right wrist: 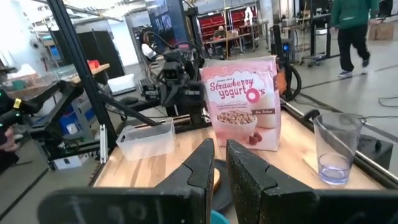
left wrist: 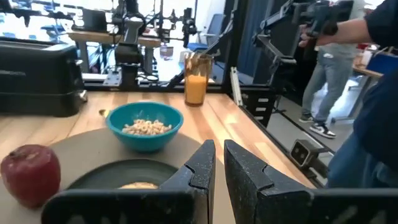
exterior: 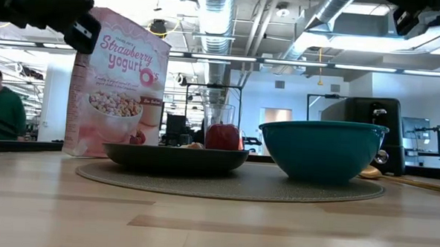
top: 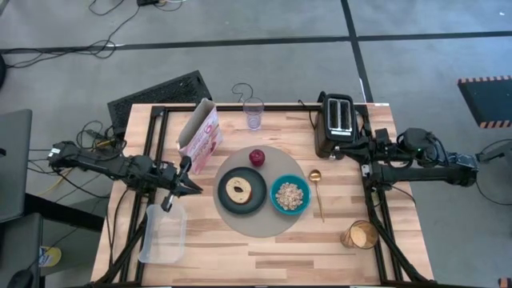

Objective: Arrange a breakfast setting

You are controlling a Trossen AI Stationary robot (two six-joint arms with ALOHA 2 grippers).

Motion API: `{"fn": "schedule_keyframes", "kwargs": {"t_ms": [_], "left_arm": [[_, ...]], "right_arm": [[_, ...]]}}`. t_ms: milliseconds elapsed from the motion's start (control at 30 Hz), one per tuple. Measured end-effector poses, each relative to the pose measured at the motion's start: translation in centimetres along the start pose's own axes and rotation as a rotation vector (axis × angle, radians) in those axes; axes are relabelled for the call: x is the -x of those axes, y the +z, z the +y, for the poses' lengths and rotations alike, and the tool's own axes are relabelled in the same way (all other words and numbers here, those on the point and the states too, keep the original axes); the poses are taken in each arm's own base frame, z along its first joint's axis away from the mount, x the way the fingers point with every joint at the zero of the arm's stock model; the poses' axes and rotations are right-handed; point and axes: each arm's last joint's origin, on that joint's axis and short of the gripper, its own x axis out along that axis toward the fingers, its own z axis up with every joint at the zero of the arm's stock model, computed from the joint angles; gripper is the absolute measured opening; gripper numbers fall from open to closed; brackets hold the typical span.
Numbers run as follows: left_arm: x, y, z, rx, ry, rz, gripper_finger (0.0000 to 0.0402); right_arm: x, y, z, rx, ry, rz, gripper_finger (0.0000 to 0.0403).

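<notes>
A round grey mat lies mid-table. On it rest a dark grey plate bearing round toasted bread, a teal bowl of beige cereal, and a red apple at the mat's far edge. A gold spoon lies on the wood just right of the mat. My left gripper is shut and empty, above the table just left of the plate and pointing at it; its wrist view shows its tips. My right gripper is slightly open and empty near the toaster's front; its wrist view shows its tips.
A pink cereal box stands far left of the mat and an empty glass at the far edge. A black toaster is far right. A clear tub sits near left, a glass of juice near right. People show beyond the table.
</notes>
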Motion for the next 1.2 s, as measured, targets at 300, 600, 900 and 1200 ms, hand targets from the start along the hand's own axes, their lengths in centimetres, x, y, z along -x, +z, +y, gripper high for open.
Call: {"fn": "schedule_keyframes", "kwargs": {"t_ms": [300,600,900,1200], "left_arm": [[0.5,-2.1,0.3,-0.041,0.002,-0.071,0.002],[1.1,-3.5,0.4,-0.044,-0.005,-0.157,0.002],[1.3,-3.4,0.5,-0.075,0.014,-0.176,0.002],[1.3,-3.6,0.6,-0.106,0.053,-0.162,0.002]], "right_arm": [[0.0,-2.1,-0.4,0.017,0.018,0.026,0.0072],[0.0,-6.6,-1.3,-0.018,0.034,-0.052,0.0072],[-2.4,-10.9,-2.1,-0.021,0.048,-0.113,0.0072],[-3.1,-13.7,-2.7,-0.07,0.032,-0.044,0.0072]]}}
